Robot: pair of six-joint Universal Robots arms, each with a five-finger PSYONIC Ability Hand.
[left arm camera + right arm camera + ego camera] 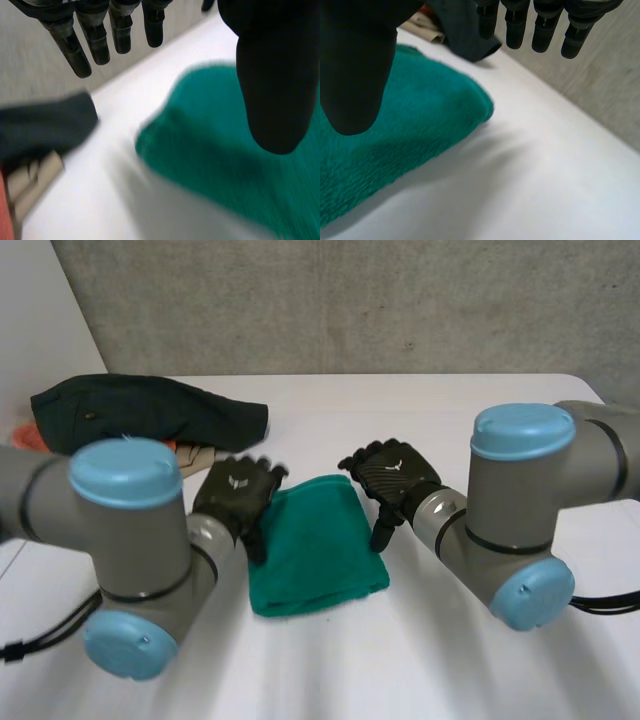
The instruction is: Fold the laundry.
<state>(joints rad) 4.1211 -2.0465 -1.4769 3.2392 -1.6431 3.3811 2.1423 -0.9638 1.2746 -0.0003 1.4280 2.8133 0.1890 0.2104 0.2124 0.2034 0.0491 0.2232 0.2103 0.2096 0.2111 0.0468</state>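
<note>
Dark garment (140, 410): heaped beyond the left hand (236, 495), past its fingertips and toward its outer side; apart from the towel; a beige cloth (197, 457) tucked under the near edge.
Left arm (150, 560): elbow bent in the foreground, forearm reaching forward and inward toward the towel's left edge.
Left hand: back upward; fingers (95, 42) straight and spread, thumb (272, 80) well apart from them, nothing grasped; thumb hanging over the towel's left edge, contact impossible to tell.
Green towel (318, 545): folded into a thick rectangle, flat on the counter (420, 660), between the two hands; left edge below the left thumb, right edge below the right thumb.
Right hand (392, 476): back upward, tilted down beside the towel's far right corner; fingers (542, 30) straight, apart from the thumb (357, 70), holding nothing; contact with the towel impossible to tell.
Right arm (520, 510): elbow bent in the foreground, forearm angled inward and forward to the towel's right edge.
</note>
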